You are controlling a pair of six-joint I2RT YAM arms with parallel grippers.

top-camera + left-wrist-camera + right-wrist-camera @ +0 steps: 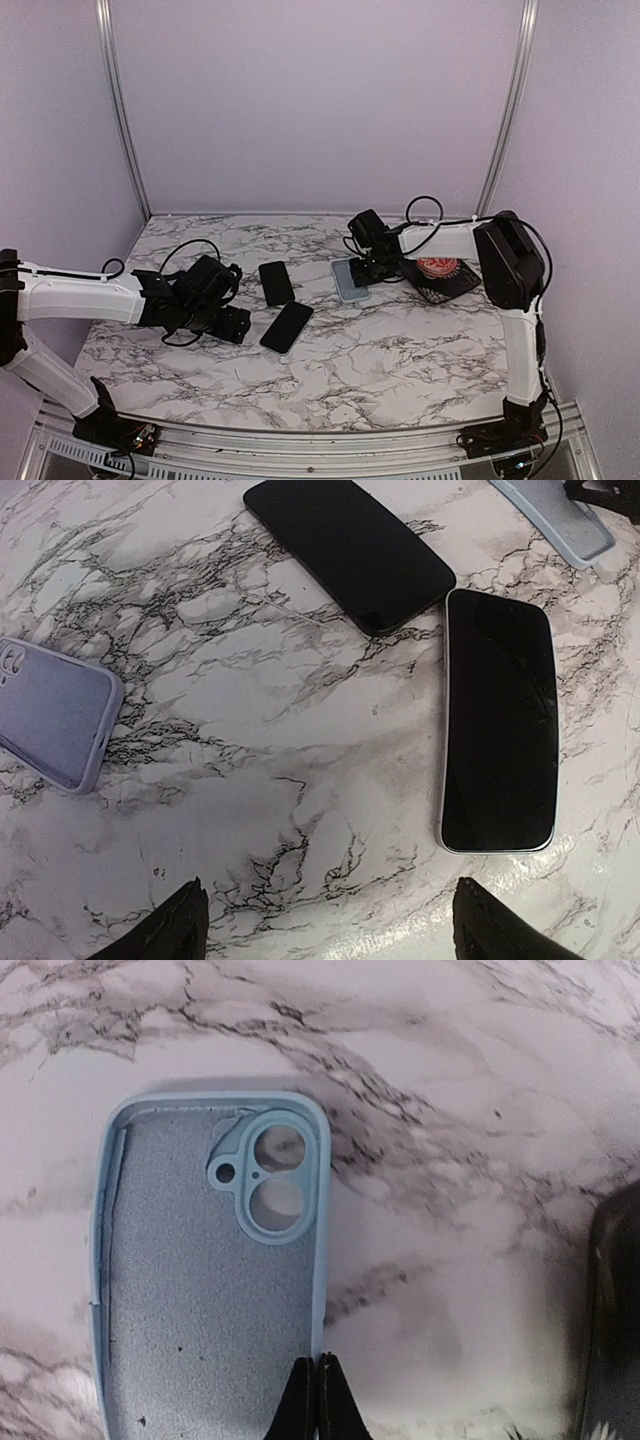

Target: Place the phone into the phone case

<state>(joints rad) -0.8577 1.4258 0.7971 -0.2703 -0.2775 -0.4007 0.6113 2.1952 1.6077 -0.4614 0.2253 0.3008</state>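
step, best guess: blue case getting moved across the table by one side, phone not yet picked up
doing it well: keep the case flat and open side up; swing the free jaws over a phone's long edges and close on those, not the glass; match the camera end to the cutout, seat one corner first, then press round the rim
purple case (50,720): far left in the left wrist view, open side up on the marble table (400,360), well apart from the phones
left gripper (335,922): spread wide, nothing between the tips, hovering over bare marble
dark phone (350,550): screen up, well ahead of the left tips, corner just beside the next phone; touching or not, can't tell
pale-rimmed phone (500,720): screen up, ahead and to the right of the left jaws, nearer the right tip, not between them; probably the one to grab
blue case (210,1290): right of both phones, open side up, cutout at the far end
right gripper (318,1400): tips pressed together right on the case's right wall, looks like a pinch on it
black tray (455,285): rightmost, just beside the case, red thing on it
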